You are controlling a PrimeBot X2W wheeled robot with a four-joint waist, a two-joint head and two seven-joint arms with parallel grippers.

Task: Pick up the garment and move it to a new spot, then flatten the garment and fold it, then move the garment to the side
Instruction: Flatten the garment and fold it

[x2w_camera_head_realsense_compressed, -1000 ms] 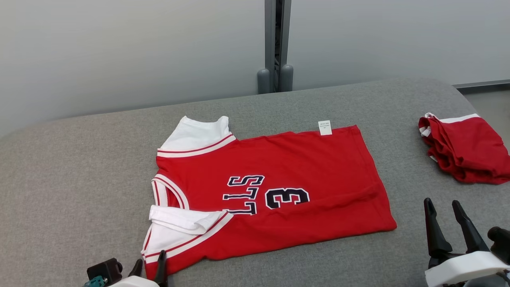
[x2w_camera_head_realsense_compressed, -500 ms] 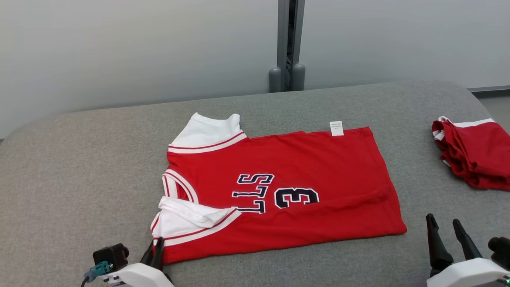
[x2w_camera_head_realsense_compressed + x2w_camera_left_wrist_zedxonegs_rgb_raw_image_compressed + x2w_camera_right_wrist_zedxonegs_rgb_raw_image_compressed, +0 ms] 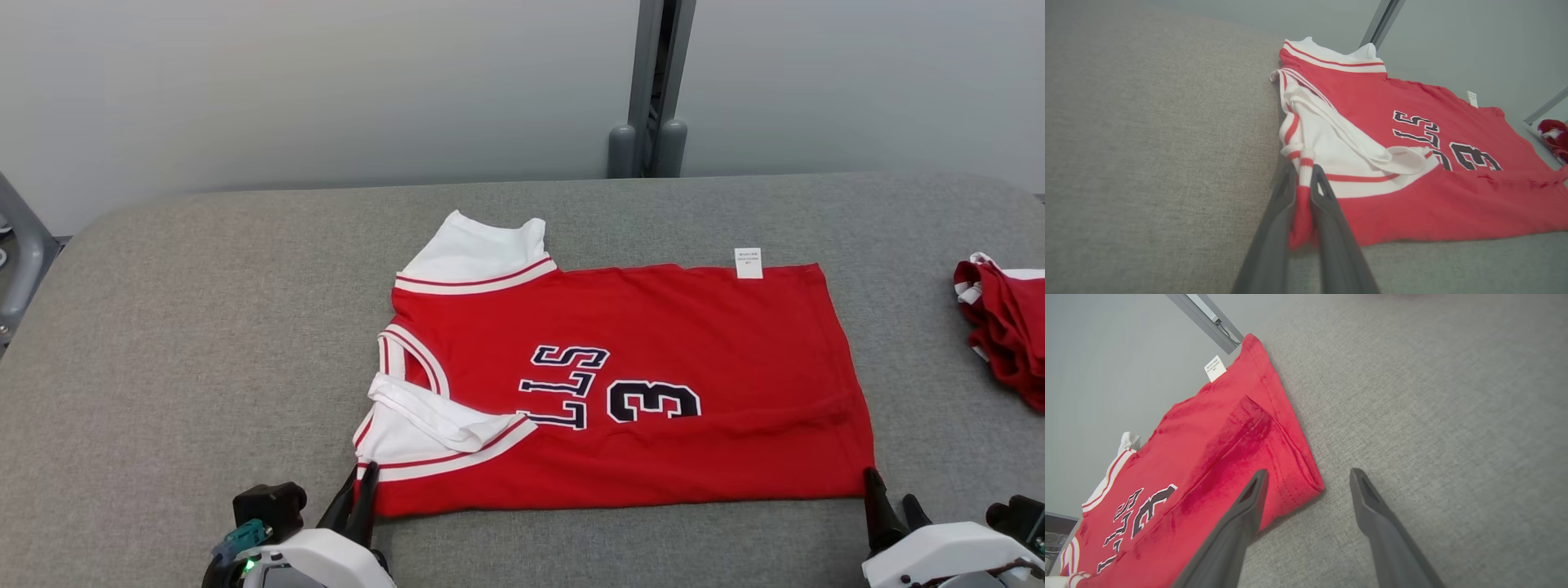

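While my left hand [image 3: 363, 482] pinches shut on near-left corner of garment [image 3: 653, 392], right hand [image 3: 888, 488] gapes wide, holding nothing, straddling near-right hem corner. Garment lies flat mid-tabletop [image 3: 204, 327], long axis 9-to-3 o'clock, near edge at 6 beside both hands. Open room toward 12 and 9; second red bundle [image 3: 1008, 327] crowds 3 o'clock edge. I judge right-hand grip comes next.

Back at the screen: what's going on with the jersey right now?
The left gripper is shut on the jersey at its near sleeve corner. The right gripper is open at the near hem corner, one finger over the cloth, nothing gripped yet. The jersey lies flat on the grey table; another red garment sits bunched at the far right.
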